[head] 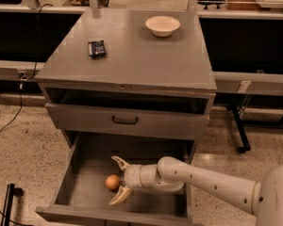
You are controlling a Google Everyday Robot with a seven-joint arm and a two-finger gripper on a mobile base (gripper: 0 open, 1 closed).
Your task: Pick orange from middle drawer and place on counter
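One arm (pixel 212 185): white, comes in from the lower right and reaches leftward into the pulled-out drawer.
End effector (pixel 112 181): inside the middle drawer (pixel 87 166), low over its floor, pointing left. Its two pale fingers (pixel 119 162) are spread wide, one toward the back of the drawer and one toward the front. Open, clamping nothing.
Orange (pixel 112 182): sits on the drawer floor, left of centre and toward the front wall, in the gap between the two spread fingers. Whether either finger touches it, cannot tell.
Middle drawer: grey metal, drawn out toward the camera, low side walls visible on the left and at the front.
Upper drawer front (pixel 85 119): grey, directly above the open drawer, with a dark bar handle (pixel 125 121) at its centre. A dark gap runs between it and the top.
Table (pixel 141 62): flat matte grey top of the cabinet.
Dark packet (pixel 97 48): small, lies flat on the left part of the table.
White bowl (pixel 162 25): upright near the far right of the table, well apart from the packet.
Floor (pixel 23 145): pale, speckled, on both sides of the cabinet.
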